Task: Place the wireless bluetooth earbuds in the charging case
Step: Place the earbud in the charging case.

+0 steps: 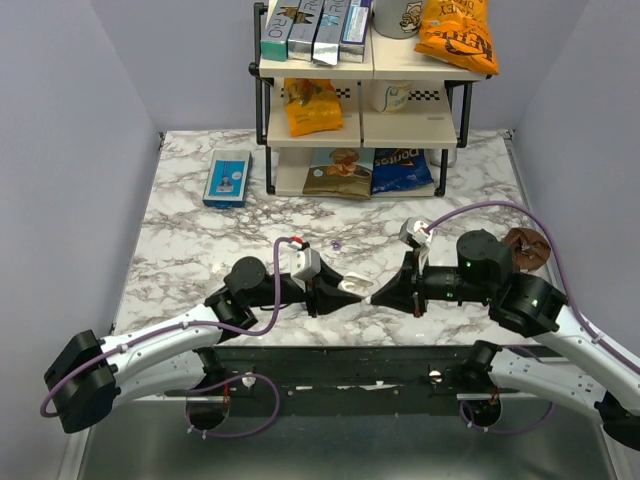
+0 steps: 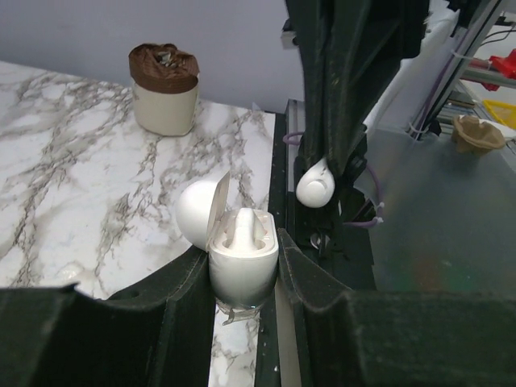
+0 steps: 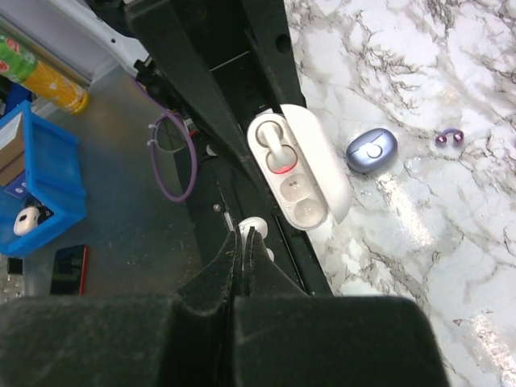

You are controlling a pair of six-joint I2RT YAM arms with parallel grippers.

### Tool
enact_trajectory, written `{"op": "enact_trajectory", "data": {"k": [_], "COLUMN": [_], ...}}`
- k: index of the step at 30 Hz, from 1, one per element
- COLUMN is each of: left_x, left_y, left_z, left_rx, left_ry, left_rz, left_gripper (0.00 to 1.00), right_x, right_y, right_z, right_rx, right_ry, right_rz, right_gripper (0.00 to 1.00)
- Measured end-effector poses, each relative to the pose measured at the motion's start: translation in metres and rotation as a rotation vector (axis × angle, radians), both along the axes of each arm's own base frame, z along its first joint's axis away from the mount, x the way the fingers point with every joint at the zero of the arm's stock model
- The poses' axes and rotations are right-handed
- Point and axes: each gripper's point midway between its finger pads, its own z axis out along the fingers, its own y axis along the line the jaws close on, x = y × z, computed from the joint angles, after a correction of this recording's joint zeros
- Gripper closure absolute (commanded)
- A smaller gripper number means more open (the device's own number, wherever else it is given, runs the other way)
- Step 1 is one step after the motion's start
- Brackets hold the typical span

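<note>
Our left claw clamps the charging case, right claw pinches an earbud beside it — we'd align before pressing.

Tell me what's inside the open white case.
The charging case shows moulded white wells and a red glow; one earbud sits by it, and the other wells look empty.

My top camera looks down across the marble table from above its near edge. Both wrist cameras, up close, face each other, sharing the charging case mid-frame.
</note>
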Motion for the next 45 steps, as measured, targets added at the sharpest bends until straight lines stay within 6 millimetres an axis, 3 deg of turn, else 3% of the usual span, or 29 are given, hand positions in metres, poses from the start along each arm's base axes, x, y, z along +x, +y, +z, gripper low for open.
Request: {"op": "enact_trajectory", "data": {"k": [15, 45], "left_x": [-0.023, -0.030], "left_y": [-0.005, -0.007], "left_z": [0.003, 0.013], "left_rx": [-0.057, -0.106], "left_ry": [0.012, 0.022], "left_rz": [-0.149, -0.200], "left_gripper": [1.00, 1.00], "right_x": [0.001, -0.002], "right_y": [0.003, 0.007], "right_z": [0.006, 0.003], "right_rx": [0.028, 0.031], "right_ry": [-0.029, -0.034], "right_rz": [0.016, 0.049], "right_gripper": [0.99, 0.99]}}
